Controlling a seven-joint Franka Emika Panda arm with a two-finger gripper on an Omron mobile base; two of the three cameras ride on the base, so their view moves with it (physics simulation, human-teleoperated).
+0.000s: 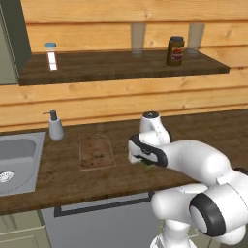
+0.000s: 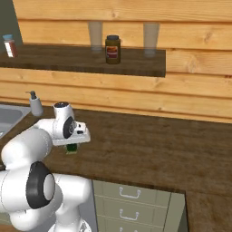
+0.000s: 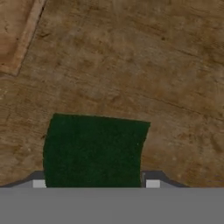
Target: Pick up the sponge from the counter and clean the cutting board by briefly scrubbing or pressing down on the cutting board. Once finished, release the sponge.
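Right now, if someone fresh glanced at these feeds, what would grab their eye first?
The white arm bent low over the counter, its gripper down on the dark green sponge, which looms large in the hand view. Next, the stained cutting board lying left of the gripper, between it and the sink. Up on the shelf, a dark jar stands out.

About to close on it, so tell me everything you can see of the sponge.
The sponge is a small flat block with a dark green, rough-looking top. It lies flat on the brown wood-grain counter, directly beneath the tool, right of the cutting board and apart from it. In both base views just a green sliver peeks out under the hand.
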